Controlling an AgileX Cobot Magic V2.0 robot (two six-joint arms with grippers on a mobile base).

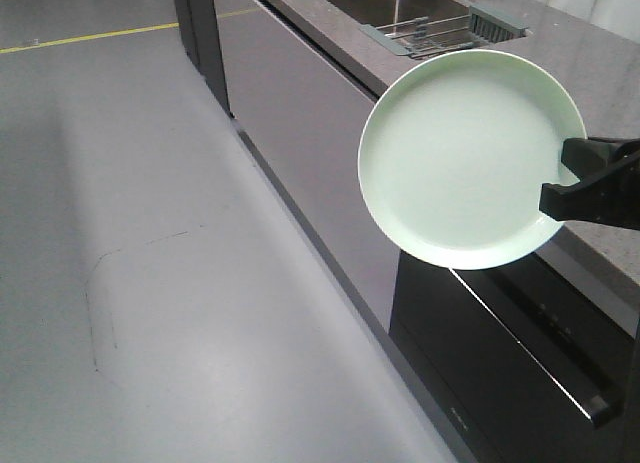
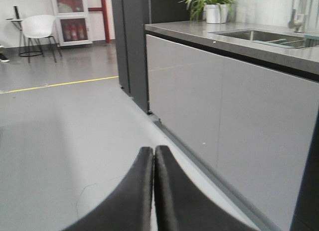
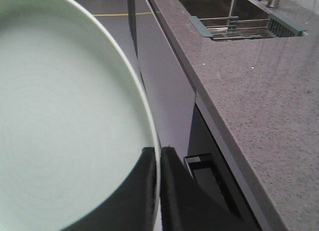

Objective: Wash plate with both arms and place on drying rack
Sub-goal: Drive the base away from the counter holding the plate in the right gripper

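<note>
While my right gripper (image 3: pixel 157 153) is clamping the rim of the plate (image 1: pixel 460 158), I am holding it tilted in the air just off the front edge of the counter (image 1: pixel 610 73), well short of the sink (image 1: pixel 365 1) at its far end. My left gripper (image 2: pixel 154 158) is hanging low, jaws together on nothing. Carrying the plate well is calling for a firm pinch and a slow, steady reach. The drying rack (image 1: pixel 440 33) is lying across the sink, its rods bearing no dishes.
</note>
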